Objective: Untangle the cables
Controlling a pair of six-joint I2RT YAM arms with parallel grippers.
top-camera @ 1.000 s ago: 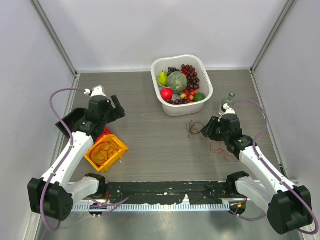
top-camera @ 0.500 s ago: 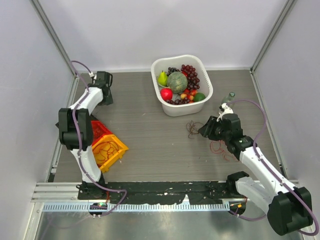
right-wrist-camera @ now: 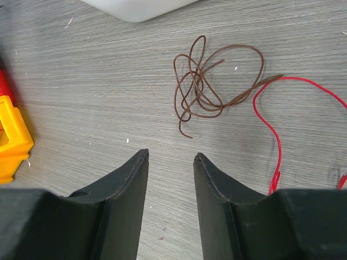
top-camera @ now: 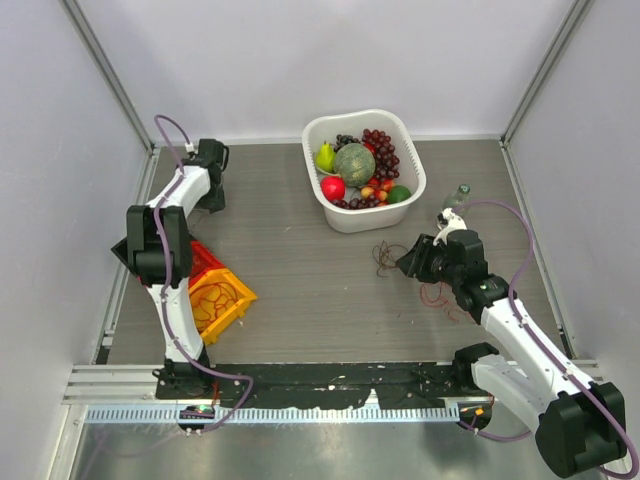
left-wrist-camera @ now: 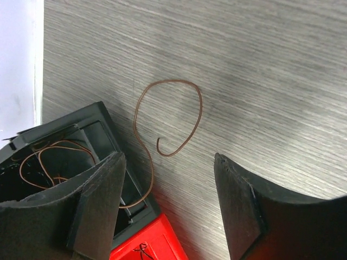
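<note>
one black rail (top-camera: 330,378) is running along the near edge, and beyond it we are looking over a grey, wood-grained table (top-camera: 300,310) dotted with pale specks. at near left a yellow bin (top-camera: 225,320) is sitting against a red bin (top-camera: 203,262), with a black bin (left-wrist-camera: 65,120) beside them. the left gripper (left-wrist-camera: 168,160) is hovering with its fingers wide apart and empty, above a loose brown strand (left-wrist-camera: 173,116) curling over to the black bin's edge. on the right we are seeing the right gripper (right-wrist-camera: 171,156) holding its fingers apart on nothing, just short of the tangled brown cables (right-wrist-camera: 209,86), which are touching a red cable (right-wrist-camera: 276,141). farther back a white basket (top-camera: 350,222) of fruit is sitting, and plain pale walls (top-camera: 300,60) are closing in three sides.
</note>
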